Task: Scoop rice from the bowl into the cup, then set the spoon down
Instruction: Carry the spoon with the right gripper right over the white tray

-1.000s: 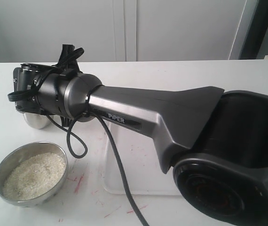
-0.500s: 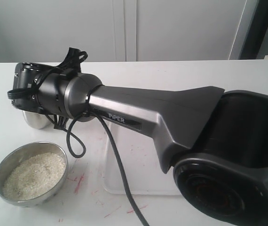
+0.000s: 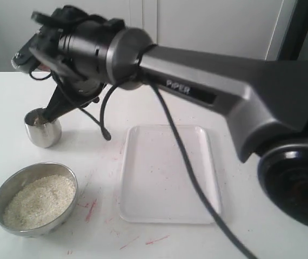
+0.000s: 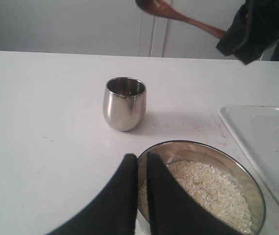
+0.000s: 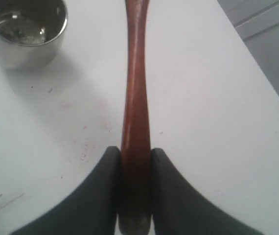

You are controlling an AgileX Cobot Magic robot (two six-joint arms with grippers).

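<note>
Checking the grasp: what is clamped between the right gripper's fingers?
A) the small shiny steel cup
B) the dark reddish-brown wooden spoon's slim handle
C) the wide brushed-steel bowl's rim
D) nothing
B: the right gripper presses on both sides of the handle of the dark reddish-brown wooden spoon; the small shiny steel cup stands apart from it.

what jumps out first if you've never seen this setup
The big dark arm stretches across from the right, its end effector clamped on a reddish wooden spoon near the steel cup. Then the bowl of white rice at front left, beside a white tray.
</note>
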